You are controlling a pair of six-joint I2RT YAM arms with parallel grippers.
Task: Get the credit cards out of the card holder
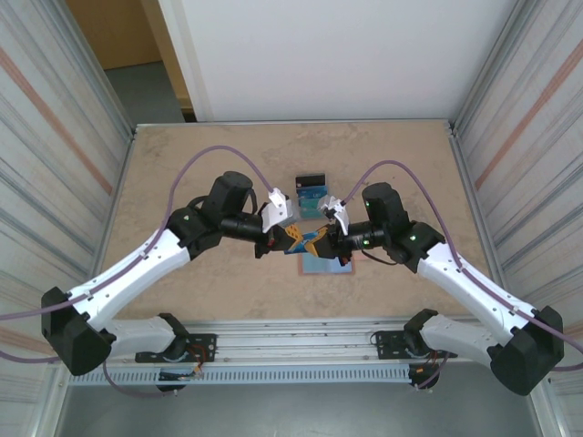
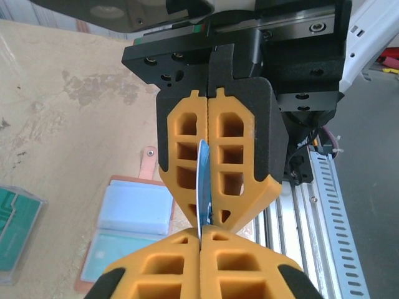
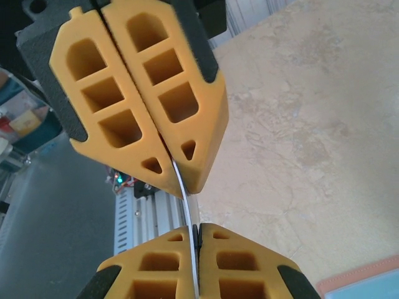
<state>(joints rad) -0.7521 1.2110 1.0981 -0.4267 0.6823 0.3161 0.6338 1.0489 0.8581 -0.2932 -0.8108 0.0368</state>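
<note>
Since the left gripper [image 2: 199,242] and the right gripper [image 3: 197,232] were both pinched shut on the same blue card [image 2: 203,177], held edge-on in mid-air between them, I'd say the big risk was a tug-of-war. If either arm pulled away before the other let go, it could've bent or popped loose. The card holder [image 2: 134,227] lay open on the table [image 1: 200,164] right below, so a drop might've landed back on it. The teal card [image 1: 312,198] and black card [image 1: 311,177] sat just beyond, already out.
</note>
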